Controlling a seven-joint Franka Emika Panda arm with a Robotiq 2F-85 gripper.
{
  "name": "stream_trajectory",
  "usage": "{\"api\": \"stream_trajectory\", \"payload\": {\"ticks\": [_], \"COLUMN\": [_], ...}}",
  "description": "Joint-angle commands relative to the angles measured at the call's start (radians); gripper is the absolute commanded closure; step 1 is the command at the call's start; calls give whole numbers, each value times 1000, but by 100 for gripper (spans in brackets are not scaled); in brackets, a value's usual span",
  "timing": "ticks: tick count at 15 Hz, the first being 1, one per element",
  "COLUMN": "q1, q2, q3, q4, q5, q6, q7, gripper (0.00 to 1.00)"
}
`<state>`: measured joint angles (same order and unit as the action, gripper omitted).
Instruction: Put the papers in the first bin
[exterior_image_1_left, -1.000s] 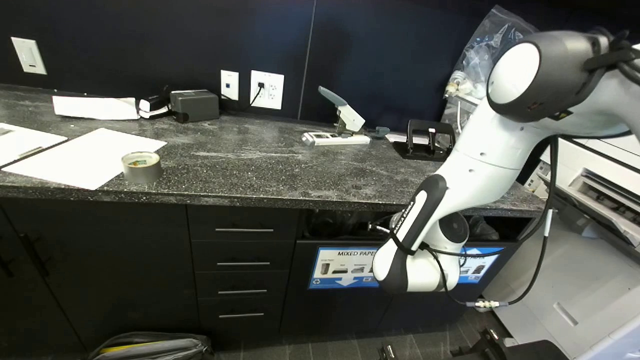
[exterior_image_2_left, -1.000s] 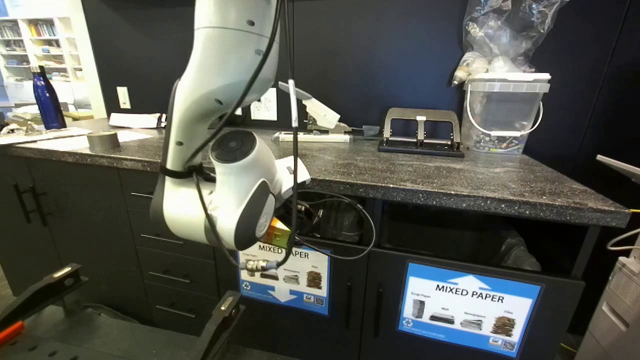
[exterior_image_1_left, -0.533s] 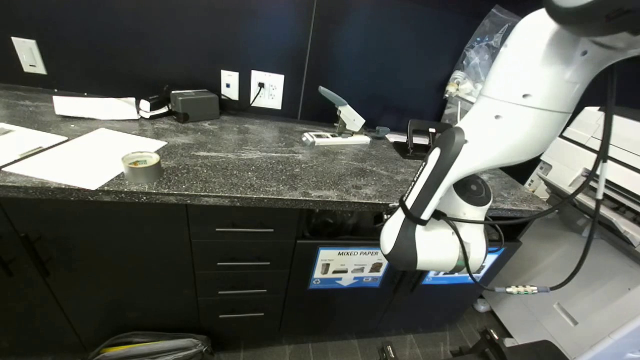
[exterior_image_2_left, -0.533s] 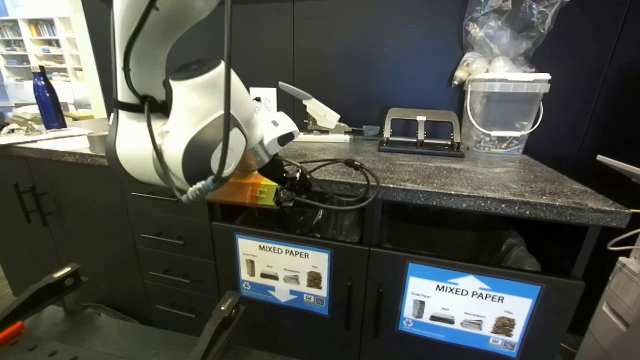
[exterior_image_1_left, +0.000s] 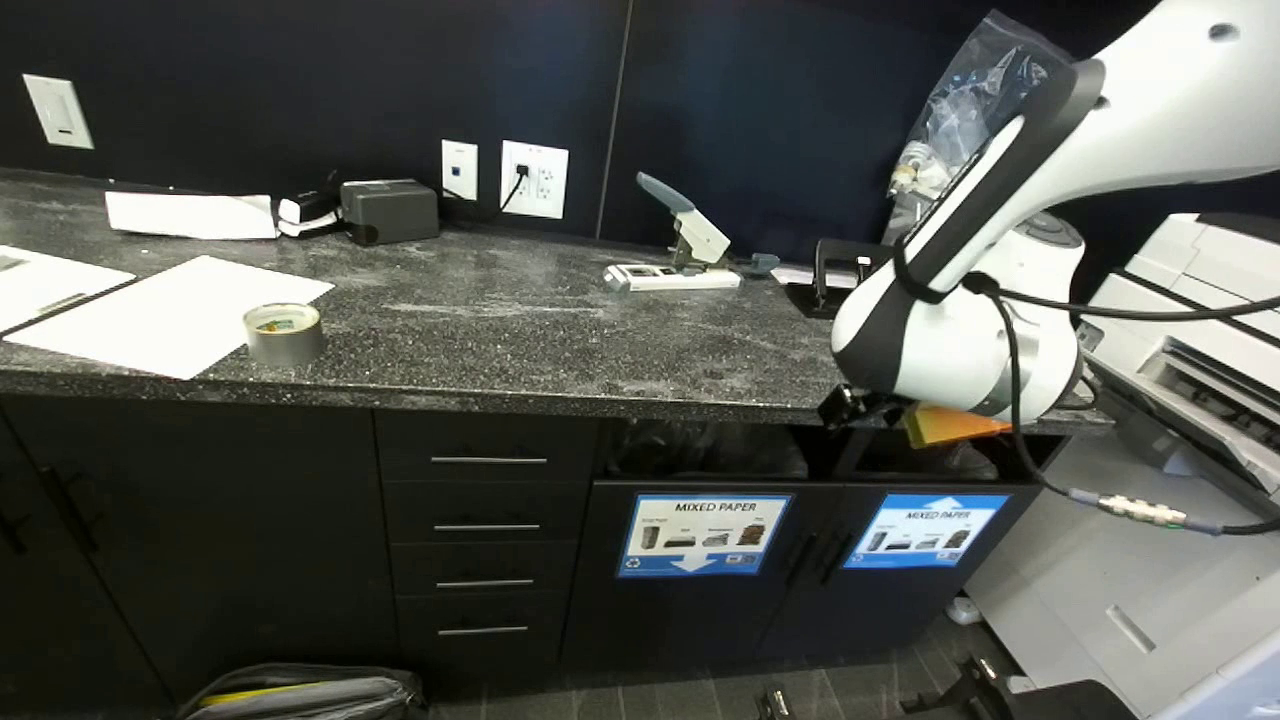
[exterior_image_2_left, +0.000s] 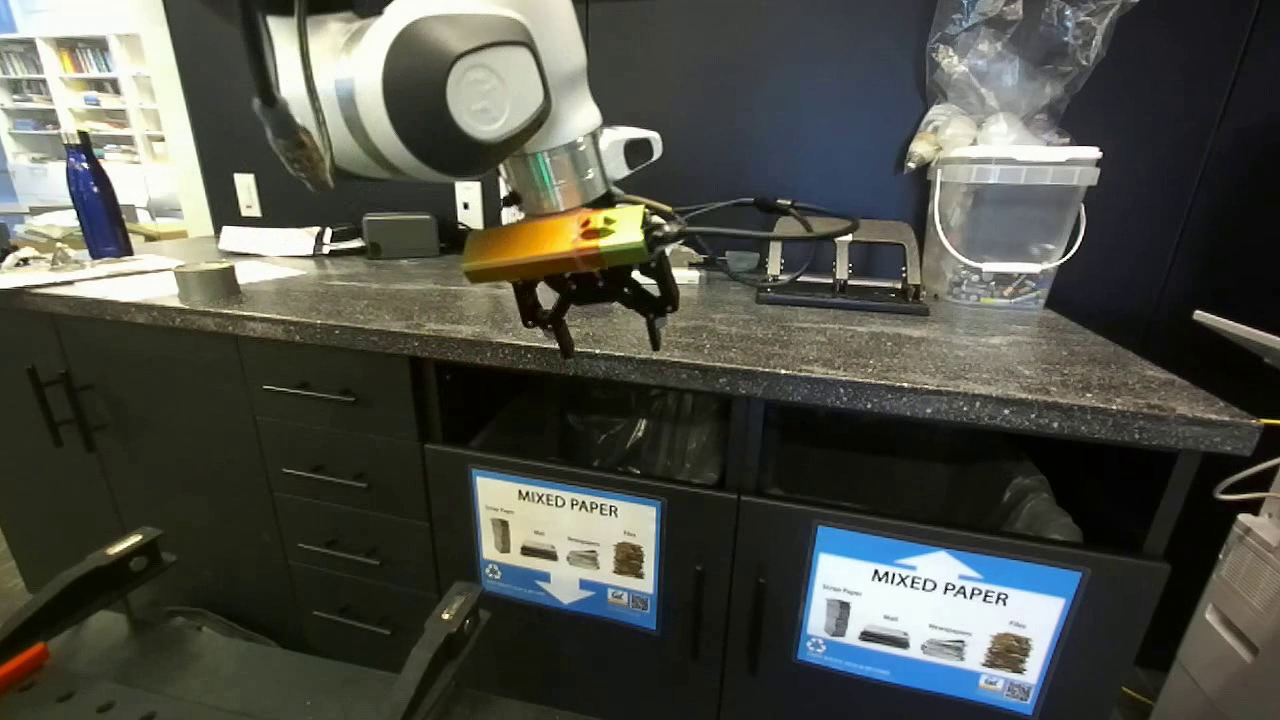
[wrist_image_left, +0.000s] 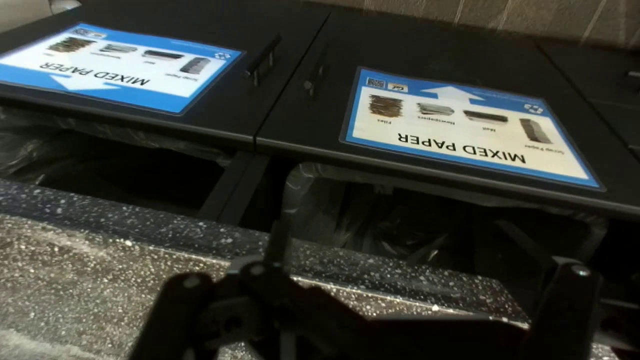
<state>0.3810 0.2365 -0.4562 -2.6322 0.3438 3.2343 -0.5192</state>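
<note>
Two flat white papers lie on the dark speckled counter in an exterior view, a larger one (exterior_image_1_left: 170, 315) and one farther left (exterior_image_1_left: 50, 285). Two bins with clear liners stand under the counter behind doors with MIXED PAPER signs: the left bin (exterior_image_2_left: 650, 440) and the right bin (exterior_image_2_left: 1040, 500). The left bin's liner also shows in the wrist view (wrist_image_left: 310, 200); its inside is too dark to read. My gripper (exterior_image_2_left: 611, 349) is open with nothing between its fingers. It points down near the counter's front edge, above the left bin, far from the papers.
A grey tape roll (exterior_image_1_left: 284, 335) touches the larger paper. A stapler (exterior_image_1_left: 680, 260), a hole punch (exterior_image_2_left: 845, 262) and a clear bucket (exterior_image_2_left: 1010, 220) stand along the back. The counter's front edge (exterior_image_2_left: 900, 375) overhangs the bin openings. A printer (exterior_image_1_left: 1190, 340) stands at the right.
The arm has risen from in front of the bins, bringing the gripper up and out to above the counter's front edge. The gripper was mostly hidden before. The papers have not moved.
</note>
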Motion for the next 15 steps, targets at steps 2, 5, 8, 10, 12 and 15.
{"api": "stream_trajectory", "payload": {"ticks": [2, 5, 8, 10, 12, 15], "q1": [216, 286, 298, 103, 0, -168], "q2": [-115, -203, -361, -441, -526, -630], "q3": [-357, -473, -456, -210, -49, 190], "q4": [59, 139, 197, 231, 248, 275], "q5": [-264, -536, -702, -722, -685, -638], "q6": [-325, -531, -718, -820, -917, -1008], "q7": [-43, 58, 126, 170, 203, 290], "gripper": [0, 0, 0, 0, 0, 0]}}
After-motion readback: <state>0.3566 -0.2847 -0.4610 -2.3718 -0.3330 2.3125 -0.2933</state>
